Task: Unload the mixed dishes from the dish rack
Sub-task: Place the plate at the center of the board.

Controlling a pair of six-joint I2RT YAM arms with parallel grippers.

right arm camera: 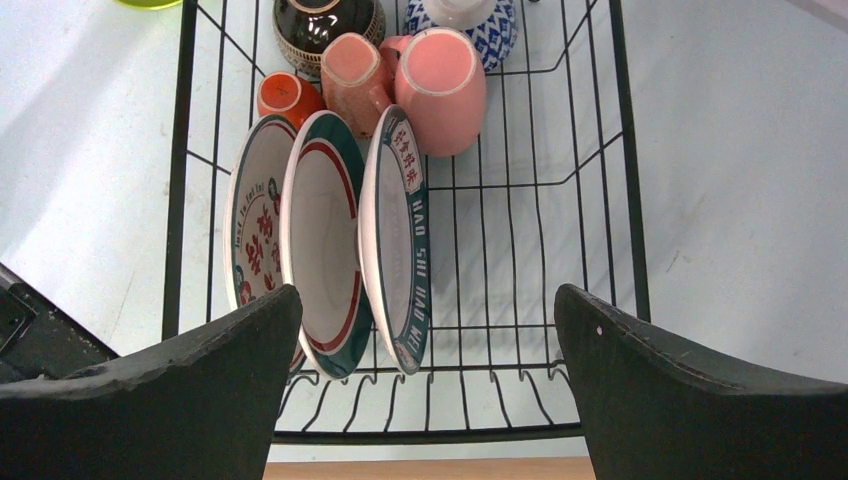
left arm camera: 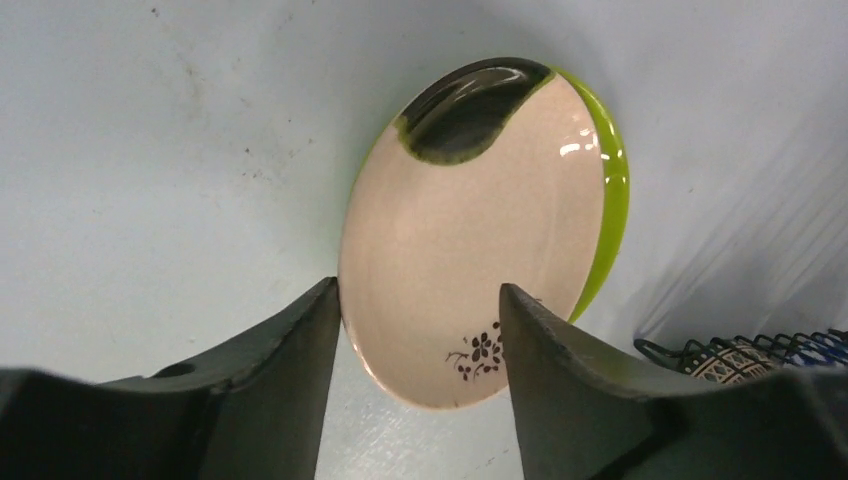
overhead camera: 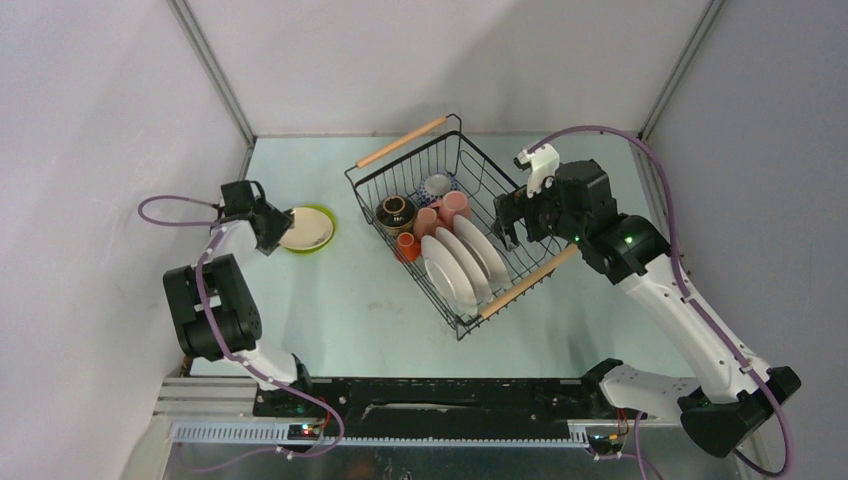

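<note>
The dish rack, a black wire basket with wooden handles, stands mid-table. In it three plates stand on edge, beside pink mugs, an orange cup, a dark bowl and a blue patterned bowl. A cream saucer lies on a green plate on the table to the left. My left gripper is open at the saucer's near edge, jaws apart with table showing between them. My right gripper hangs open over the rack's right end, above the plates.
The rack's near wooden handle lies just below my right gripper. Grey walls close in on the left, the back and the right. A corner of the rack's wire shows at the lower right of the left wrist view.
</note>
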